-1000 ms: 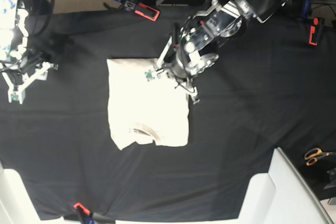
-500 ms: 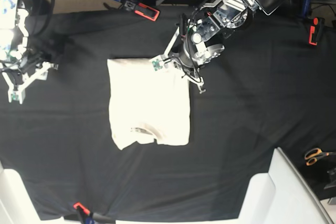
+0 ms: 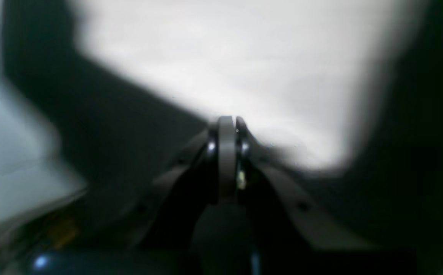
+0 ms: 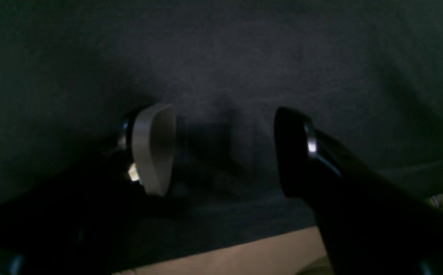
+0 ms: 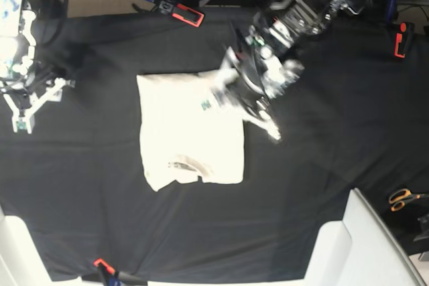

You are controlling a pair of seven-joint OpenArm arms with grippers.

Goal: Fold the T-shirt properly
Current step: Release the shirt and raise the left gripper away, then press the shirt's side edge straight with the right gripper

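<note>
From above, the T-shirt (image 5: 191, 132) lay folded into a neat block on the black tablecloth (image 5: 322, 165), a bit left of the middle. Its neck end pointed toward the near edge of the table. The left gripper (image 5: 268, 125) hung over the shirt's far right corner, and it looked smeared and blurry. The right gripper (image 5: 30, 108) sat far off to the left side, well apart from the shirt, low over the black cloth. A pair of orange scissors (image 5: 402, 199) lay at the right edge, and a red clamp (image 5: 188, 15) sat at the far edge.

The left wrist camera was very blurry. The left gripper (image 3: 227, 130) had its two fingers pressed flat together, with nothing between them. Past the tips, the pale T-shirt (image 3: 225, 65) filled the top of the picture, with the dark tablecloth (image 3: 416, 152) beside it.

In the right wrist camera, the right gripper (image 4: 225, 149) had its fingers spread wide apart. One finger (image 4: 152, 149) was pale grey and the other looked black. Only the black tablecloth (image 4: 244, 57) showed between them, so it held nothing.
</note>
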